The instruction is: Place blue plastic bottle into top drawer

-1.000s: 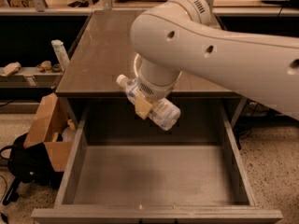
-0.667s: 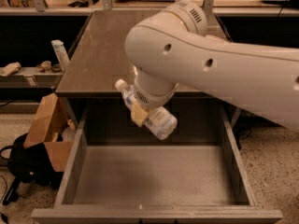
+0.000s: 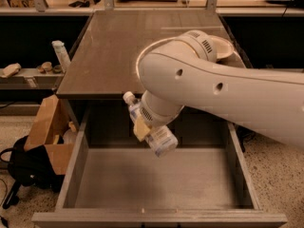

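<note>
Although the blue plastic bottle [image 3: 160, 139] is not yet let go, it hangs lower than a second ago: then it is level with the front edge of the table [image 3: 142, 42], and now it is below that edge, in the air over the back part of the open top drawer [image 3: 156, 184]. The gripper [image 3: 144, 126] comes down with it and a little toward the camera. The big white arm [image 3: 228, 94] swings so that its elbow now lies over the right side of the table and covers part of a pale dish [image 3: 224, 49] there. The jaws are closed around the bottle's middle, with a yellowish pad [image 3: 140, 128] pressed against the label. The bottle is tilted, white cap [image 3: 128, 98] up and to the left near the table edge, base down and to the right, much the same tilt as before. As far as I can judge, it touches neither the floor nor the walls of the drawer.

For the task this means the carrying is nearly over: the bottle is within the drawer's outline, and what is left appears to be a further descent and the opening of the jaws. Being round and tilted, it may roll once freed, though the drawer's low sides should keep it in. The slim white bottle [image 3: 59, 56] off to the left, the cardboard box [image 3: 47, 127] and the black bag [image 3: 23, 160] lie as they did
</note>
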